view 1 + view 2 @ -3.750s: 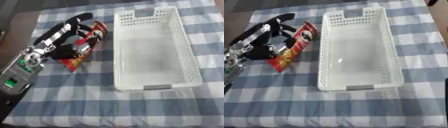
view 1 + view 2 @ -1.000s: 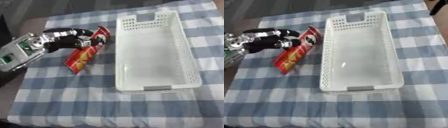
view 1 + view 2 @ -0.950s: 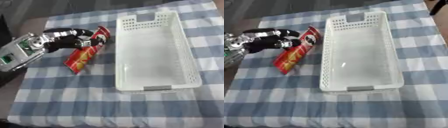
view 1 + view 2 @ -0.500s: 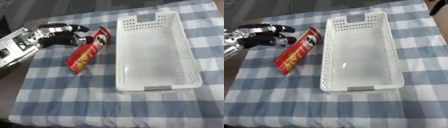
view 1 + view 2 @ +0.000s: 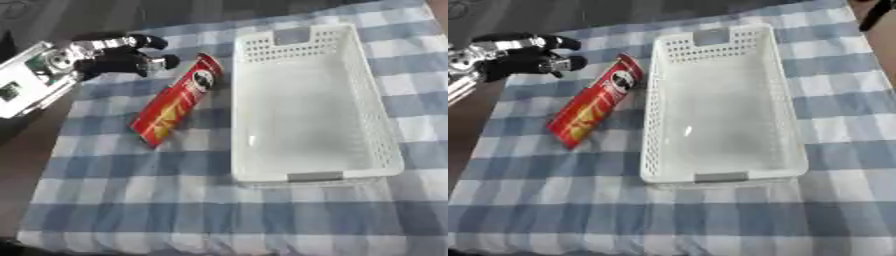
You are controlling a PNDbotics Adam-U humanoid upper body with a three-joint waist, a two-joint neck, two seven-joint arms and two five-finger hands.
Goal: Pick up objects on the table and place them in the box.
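Far left, left hand (image 5: 118, 57) lifted off the can and drawn back toward the table's edge since a second ago, when its fingers lay over the can's upper end; now fingers loosely curled, thumb apart from them, holding nothing, tips just beside the can's top without touching; apparently a grasp let go or not achieved, so the pick-up remains to be made again. Next, the red chip can (image 5: 177, 100) lying on its side on the blue-and-white checked tablecloth (image 5: 201, 200), slanted, lid end up near the box's far corner, foot end down-left, in the same spot as before; close beside the box wall but outside it. Label: a round face logo near the top and yellow lettering along the body, in the Pringles style, letters themselves not readable. Right of that, the white perforated box (image 5: 381, 125) standing empty; nothing placed in it yet. Right hand not seen.
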